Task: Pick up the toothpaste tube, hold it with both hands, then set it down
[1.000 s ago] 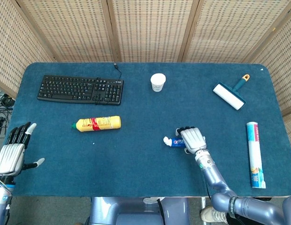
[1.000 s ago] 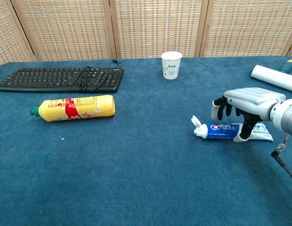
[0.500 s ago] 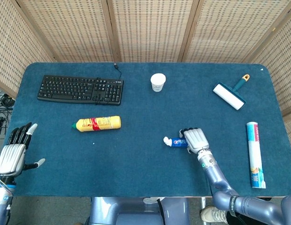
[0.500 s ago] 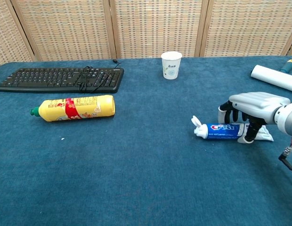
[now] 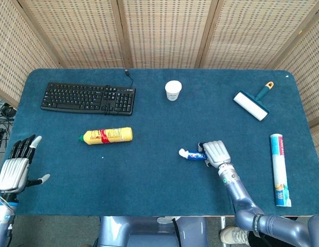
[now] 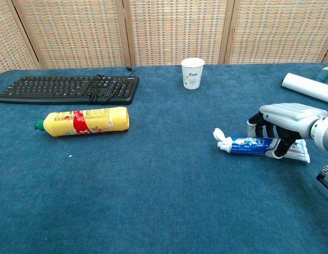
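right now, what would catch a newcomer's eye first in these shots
Probably the right hand arched over the toothpaste tube at the near right of the table, its fingers wrapped around the tube's body. Next, the bright yellow bottle lying on its side toward the left, in front of the black keyboard.

My head camera looks steeply down on the whole blue table (image 5: pixel 149 190); my chest camera sits low at its near edge, facing the screens. Both share the paper cup (image 5: pixel 173 90) (image 6: pixel 192 72).
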